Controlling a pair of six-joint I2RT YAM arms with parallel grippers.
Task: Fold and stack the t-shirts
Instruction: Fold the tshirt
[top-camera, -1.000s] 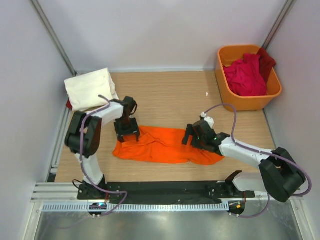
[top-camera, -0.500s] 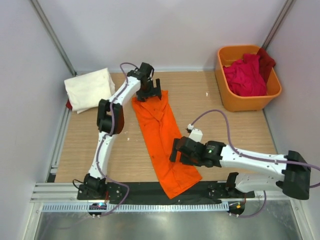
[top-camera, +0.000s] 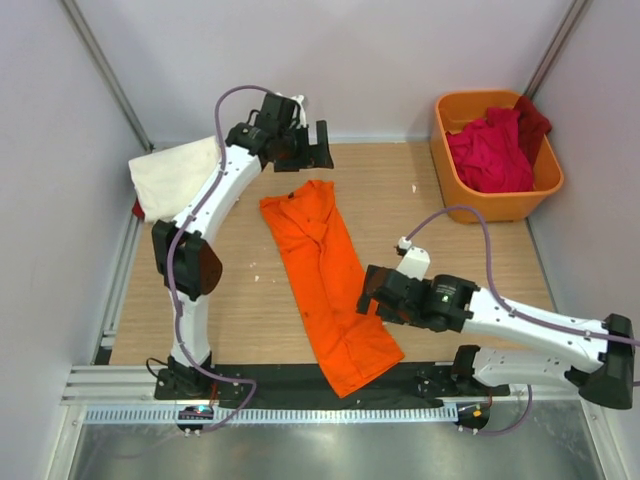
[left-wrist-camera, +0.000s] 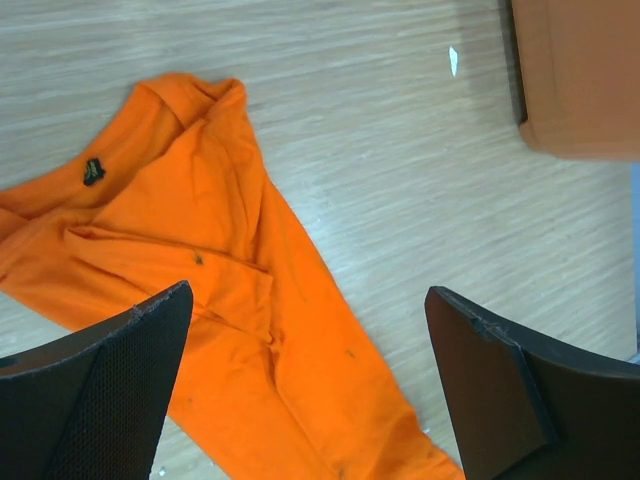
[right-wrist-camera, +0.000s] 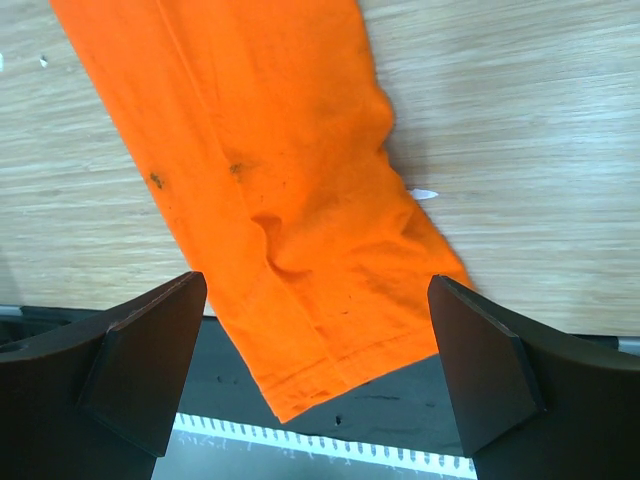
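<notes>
The bright orange t-shirt lies stretched out as a long strip from the table's far middle to its near edge, where the hem hangs over the black rail. My left gripper is open and empty, raised above the shirt's far collar end; the shirt shows below its fingers. My right gripper is open and empty, raised above the shirt's lower part; the hem shows between its fingers. A folded cream-white t-shirt lies at far left. Crimson and dark red t-shirts fill the tub.
The rigid orange plastic tub stands at the far right; its corner shows in the left wrist view. A dark red cloth edge peeks from under the cream shirt. The black rail runs along the near edge.
The orange shirt was swung from lying sideways to lying lengthwise. Since half a second ago my left gripper let go of its far end and lifted back; my right gripper rose off the shirt.
</notes>
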